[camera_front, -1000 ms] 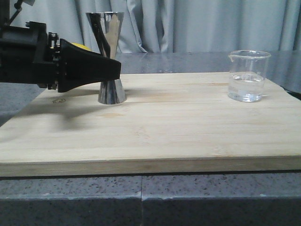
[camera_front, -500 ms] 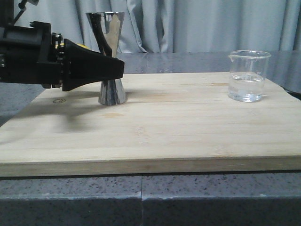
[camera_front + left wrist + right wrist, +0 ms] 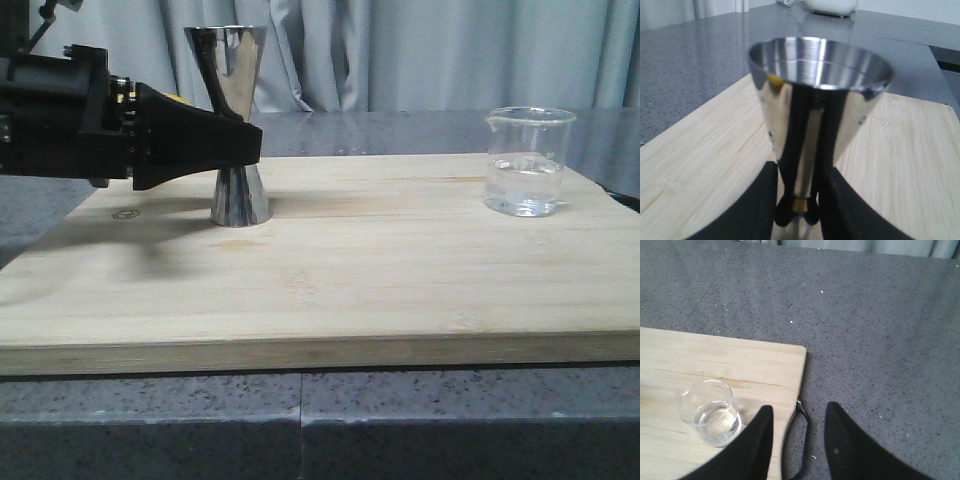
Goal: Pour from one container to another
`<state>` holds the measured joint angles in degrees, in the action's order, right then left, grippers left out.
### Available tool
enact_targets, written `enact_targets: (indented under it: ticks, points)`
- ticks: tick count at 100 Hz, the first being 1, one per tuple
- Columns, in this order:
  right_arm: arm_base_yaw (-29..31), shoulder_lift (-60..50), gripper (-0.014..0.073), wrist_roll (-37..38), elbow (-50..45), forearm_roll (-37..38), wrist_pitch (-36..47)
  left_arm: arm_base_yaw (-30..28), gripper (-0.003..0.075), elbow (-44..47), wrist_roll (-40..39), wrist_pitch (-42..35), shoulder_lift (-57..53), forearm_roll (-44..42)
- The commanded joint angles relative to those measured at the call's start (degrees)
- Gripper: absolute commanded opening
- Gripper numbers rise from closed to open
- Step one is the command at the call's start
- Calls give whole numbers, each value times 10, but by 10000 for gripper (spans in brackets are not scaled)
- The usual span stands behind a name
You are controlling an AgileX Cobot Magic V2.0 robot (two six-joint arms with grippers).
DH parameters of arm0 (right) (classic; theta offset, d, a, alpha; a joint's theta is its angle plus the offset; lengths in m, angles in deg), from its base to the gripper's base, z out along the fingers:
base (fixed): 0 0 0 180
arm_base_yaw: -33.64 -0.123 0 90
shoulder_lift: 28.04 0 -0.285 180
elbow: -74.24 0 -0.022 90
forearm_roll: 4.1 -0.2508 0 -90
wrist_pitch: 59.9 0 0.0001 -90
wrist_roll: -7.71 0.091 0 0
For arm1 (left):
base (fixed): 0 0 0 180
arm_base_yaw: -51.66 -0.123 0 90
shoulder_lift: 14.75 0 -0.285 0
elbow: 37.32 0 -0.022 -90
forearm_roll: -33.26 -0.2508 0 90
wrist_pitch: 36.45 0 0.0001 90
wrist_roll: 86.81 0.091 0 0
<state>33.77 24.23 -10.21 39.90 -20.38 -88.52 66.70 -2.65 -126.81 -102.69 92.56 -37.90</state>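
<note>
Front view: the left claw (image 3: pixel 250 148) has edged slightly rightward since a second ago, its fingers now flanking the jigger's (image 3: pixel 234 120) waist, seemingly closing. The beaker (image 3: pixel 524 160) with water sits untouched far right on the cutting board (image 3: pixel 350 270); the right claw (image 3: pixel 795 437) hangs open

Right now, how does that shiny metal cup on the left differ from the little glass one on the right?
The jigger is mirror-bright steel and hourglass-shaped, with a gold band at its waist; the beaker is clear glass with straight walls and a pouring lip. The jigger stands taller than the beaker. The beaker holds clear liquid, while the jigger's upper cup looks empty. The left gripper has its fingers either side of the jigger's waist; nothing touches the beaker. Both stand upright on the wooden board.
</note>
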Motion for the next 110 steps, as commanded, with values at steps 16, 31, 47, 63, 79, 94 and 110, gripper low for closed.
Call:
enact_targets:
  ticks: [16, 31, 47, 63, 79, 94, 110]
  points:
    - [0, 0, 197, -4, 19, -7, 45, 5, 55, -14, -1, -119, -18, 36]
    - [0, 0, 197, -4, 19, -7, 54, 5, -15, -14, -1, -119, -18, 36]
    - [0, 0, 197, -4, 19, -10, 68, 5, -19, -14, -1, -119, -21, 36]
    - [0, 0, 197, -6, 17, -11, 93, 5, -19, -15, -1, -119, -24, 39]
    - [-1, 1, 197, -32, 17, -17, 111, 5, -19, -15, -1, -119, -28, 39]
    - [-13, 21, 197, -44, 16, -28, 112, 5, -19, -15, -1, -119, -29, 41]
    - [-69, 53, 197, -49, 1, -29, 175, 5, -18, -15, -1, -119, -37, 48]
